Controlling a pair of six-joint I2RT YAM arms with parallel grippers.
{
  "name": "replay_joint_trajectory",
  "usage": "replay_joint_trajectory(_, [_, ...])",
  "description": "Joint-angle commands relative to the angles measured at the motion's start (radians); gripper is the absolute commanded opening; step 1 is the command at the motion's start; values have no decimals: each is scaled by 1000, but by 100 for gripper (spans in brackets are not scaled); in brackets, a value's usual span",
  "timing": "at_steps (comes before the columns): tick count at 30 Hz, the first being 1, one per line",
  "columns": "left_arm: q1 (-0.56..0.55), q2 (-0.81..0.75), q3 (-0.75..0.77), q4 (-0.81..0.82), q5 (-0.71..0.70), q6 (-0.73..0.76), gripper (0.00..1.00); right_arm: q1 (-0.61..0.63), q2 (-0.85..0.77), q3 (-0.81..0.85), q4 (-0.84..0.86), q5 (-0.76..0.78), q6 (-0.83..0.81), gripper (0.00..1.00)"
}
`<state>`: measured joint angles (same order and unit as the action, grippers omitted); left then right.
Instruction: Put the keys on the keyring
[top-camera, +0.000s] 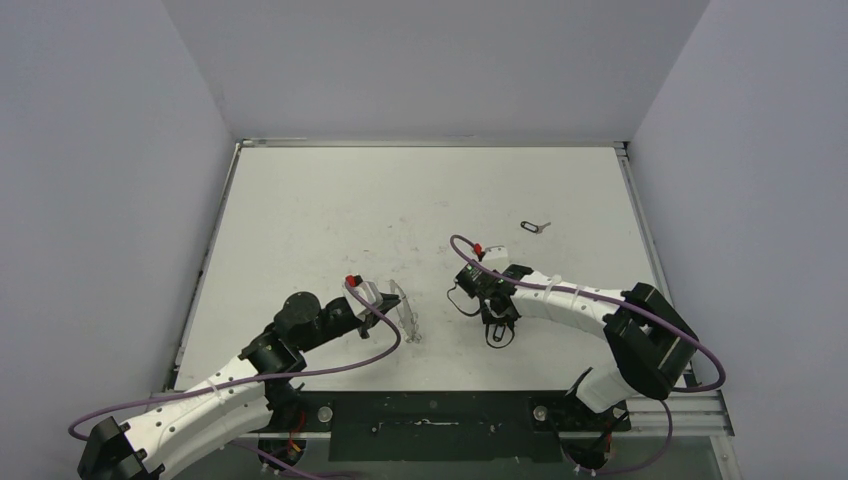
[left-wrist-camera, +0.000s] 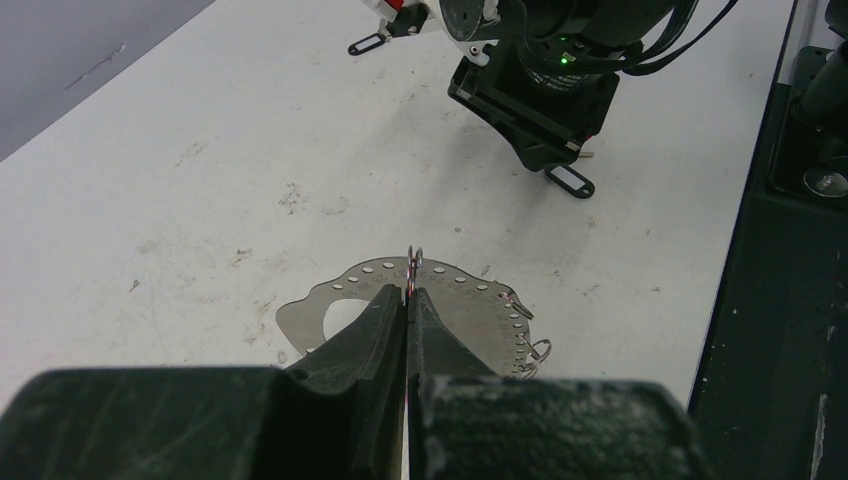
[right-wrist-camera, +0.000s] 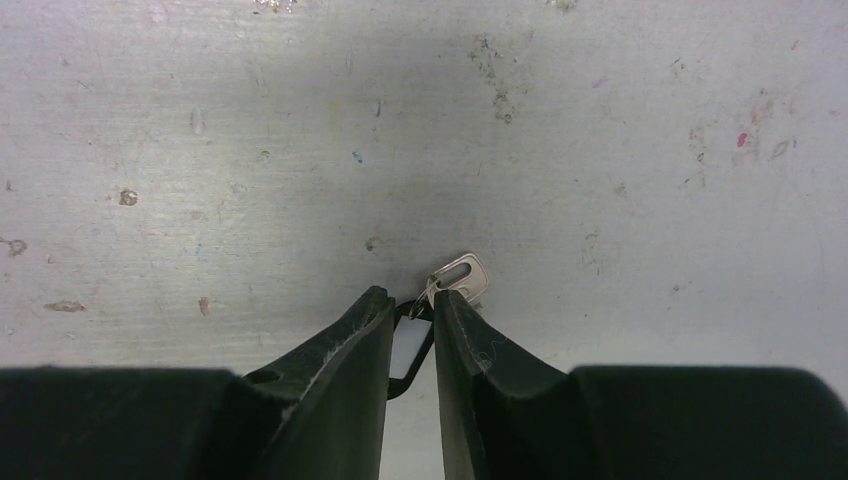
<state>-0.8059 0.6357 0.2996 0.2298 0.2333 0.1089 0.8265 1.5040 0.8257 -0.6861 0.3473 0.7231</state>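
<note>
between the fingers of the right claw (right-wrist-camera: 412, 300), at 6 o'clock in its wrist view: tiny silver key (right-wrist-camera: 462, 275) poking just past the tips, its black loop (right-wrist-camera: 405, 350) not yet pinched, low over the scuffed counter (top-camera: 330, 220). at 9 o'clock from that claw in the top view, apart from it: silvery keyring (left-wrist-camera: 470, 300), holed along the rim and hung with small rings (left-wrist-camera: 537, 350), clamped at its near edge by the left claw (left-wrist-camera: 408, 295), pressed fully together. at 1 o'clock, lying loose: second key (top-camera: 535, 226) with its own black loop.
</note>
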Motion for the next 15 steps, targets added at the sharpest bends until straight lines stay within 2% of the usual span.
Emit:
replay_joint_trajectory(1, [-3,-4,4,8,-1,-2,0,4,1,-5,-10,22,15,24])
replay_joint_trajectory(7, [-3,-2,3,11,-1,0,0,5,-2,-18,-12,21,16,21])
replay_joint_trajectory(13, [-3,-2,2,13,-1,-1,0,3,-19,-22,-12,23,3,1])
replay_joint_trajectory(15, [-3,-3,3,10,1,-2,0,3,-28,-22,-9,21,-2,0])
